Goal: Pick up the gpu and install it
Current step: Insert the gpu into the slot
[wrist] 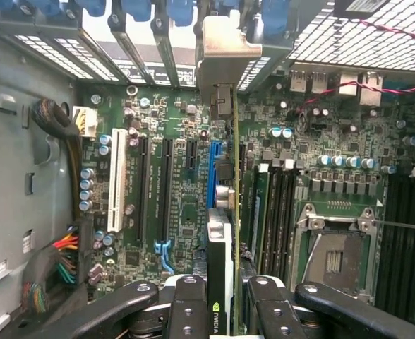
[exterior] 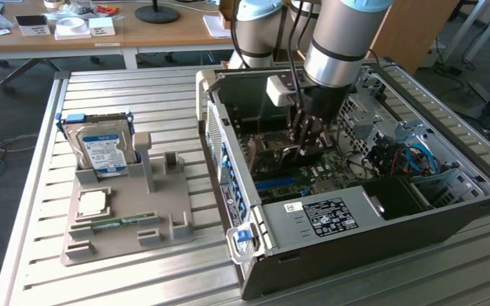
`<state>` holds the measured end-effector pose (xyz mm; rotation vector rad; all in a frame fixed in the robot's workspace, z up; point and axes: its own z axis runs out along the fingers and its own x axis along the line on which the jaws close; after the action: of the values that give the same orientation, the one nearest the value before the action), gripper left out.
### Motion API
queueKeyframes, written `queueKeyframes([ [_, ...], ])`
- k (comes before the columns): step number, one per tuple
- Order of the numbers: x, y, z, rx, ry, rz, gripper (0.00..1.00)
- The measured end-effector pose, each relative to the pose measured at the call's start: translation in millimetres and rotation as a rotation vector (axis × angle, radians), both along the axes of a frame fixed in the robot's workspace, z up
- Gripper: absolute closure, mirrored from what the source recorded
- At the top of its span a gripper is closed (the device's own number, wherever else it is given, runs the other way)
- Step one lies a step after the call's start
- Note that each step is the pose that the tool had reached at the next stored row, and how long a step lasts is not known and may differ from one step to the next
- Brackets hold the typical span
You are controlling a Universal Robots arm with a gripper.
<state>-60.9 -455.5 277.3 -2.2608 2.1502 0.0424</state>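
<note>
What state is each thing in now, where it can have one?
gripper, shut on the gpu.
gpu, held on edge over the blue slot.
computer case, on its side, open side up.
hard drive, upright in the holder.
memory stick, lying flat in the holder.

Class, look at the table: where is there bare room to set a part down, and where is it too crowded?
Free: the table behind the hard drive; the strip between the tray and the near edge; the near corner beside the case. Crowded: inside the case, where the gripper grips the gpu over the slots.
</note>
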Motion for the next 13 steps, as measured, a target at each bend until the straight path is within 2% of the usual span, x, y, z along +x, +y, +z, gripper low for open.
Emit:
queueKeyframes([
  [13,-4.2,-0.1,-5.6,-0.0002,0.0000,0.000,0.73],
])
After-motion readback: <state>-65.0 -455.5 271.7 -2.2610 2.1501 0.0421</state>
